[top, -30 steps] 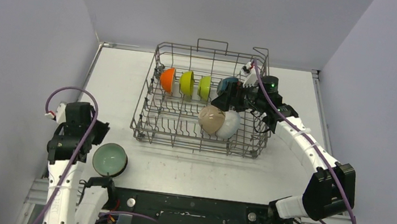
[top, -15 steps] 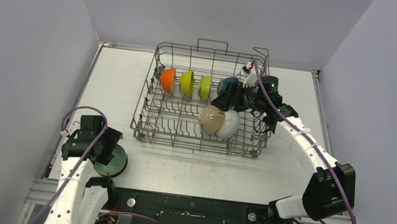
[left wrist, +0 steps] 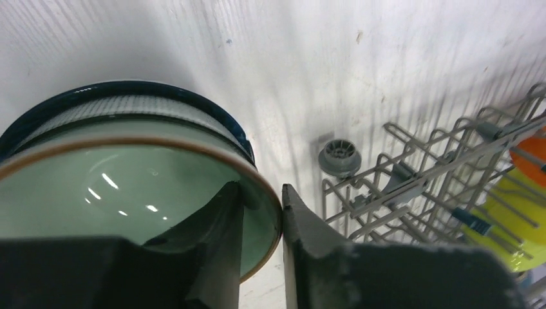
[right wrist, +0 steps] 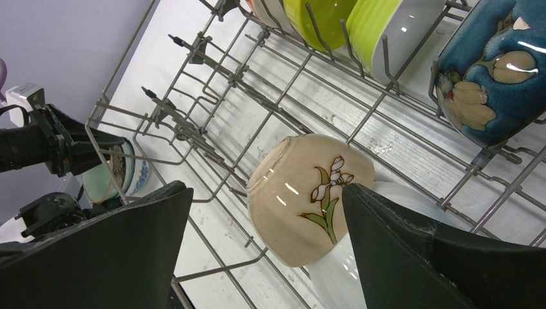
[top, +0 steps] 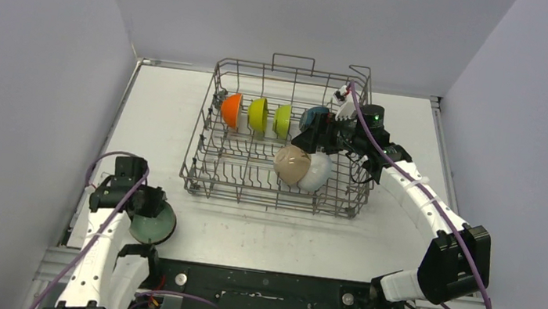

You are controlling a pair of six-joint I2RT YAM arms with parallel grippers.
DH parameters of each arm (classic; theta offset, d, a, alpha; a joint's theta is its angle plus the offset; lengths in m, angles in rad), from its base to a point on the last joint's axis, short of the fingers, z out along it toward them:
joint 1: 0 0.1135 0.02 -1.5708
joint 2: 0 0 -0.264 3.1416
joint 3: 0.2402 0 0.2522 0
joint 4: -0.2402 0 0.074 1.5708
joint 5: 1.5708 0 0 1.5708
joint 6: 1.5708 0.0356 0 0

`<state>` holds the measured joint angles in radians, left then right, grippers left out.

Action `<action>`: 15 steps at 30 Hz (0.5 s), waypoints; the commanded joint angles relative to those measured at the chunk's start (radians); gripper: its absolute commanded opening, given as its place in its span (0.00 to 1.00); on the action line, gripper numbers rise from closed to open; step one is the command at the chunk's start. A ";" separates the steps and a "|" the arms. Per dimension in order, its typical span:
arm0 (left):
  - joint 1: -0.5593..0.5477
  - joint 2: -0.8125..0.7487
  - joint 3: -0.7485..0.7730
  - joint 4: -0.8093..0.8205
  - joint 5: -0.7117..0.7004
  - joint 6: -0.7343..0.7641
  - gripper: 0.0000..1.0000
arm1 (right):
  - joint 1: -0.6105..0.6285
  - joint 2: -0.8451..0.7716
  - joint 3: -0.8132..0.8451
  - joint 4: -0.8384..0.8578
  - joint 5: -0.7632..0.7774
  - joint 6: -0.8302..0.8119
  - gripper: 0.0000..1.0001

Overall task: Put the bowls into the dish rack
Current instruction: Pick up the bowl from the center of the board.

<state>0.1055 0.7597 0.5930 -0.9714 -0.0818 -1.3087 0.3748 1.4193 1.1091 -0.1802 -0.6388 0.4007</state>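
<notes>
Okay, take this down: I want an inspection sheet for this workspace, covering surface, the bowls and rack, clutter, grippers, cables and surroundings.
Surface: white table, scuffed and streaked.
Job's things: dish rack holds the orange bowl, yellow bowl, lime bowl and blue-patterned bowl on edge in a row, with the beige bowl and white bowl nearer. Pale green bowl sits on the table, nested in a dark-blue-rimmed bowl.
Clutter: nothing seen.
Grippers: left gripper has its jaws either side of the pale green bowl's rim, grip unclear. Right gripper is wide open over the rack, empty.
Cables: purple cables loop along both arms.
Surroundings: pale lilac walls.
</notes>
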 commanded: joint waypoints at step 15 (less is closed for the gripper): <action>0.003 -0.092 0.103 -0.103 -0.005 -0.026 0.00 | 0.007 -0.005 0.036 0.035 0.004 -0.013 0.90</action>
<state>0.1078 0.6750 0.6273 -1.0218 -0.1005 -1.3113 0.3748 1.4193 1.1091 -0.1802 -0.6357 0.4004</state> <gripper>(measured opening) 0.133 0.900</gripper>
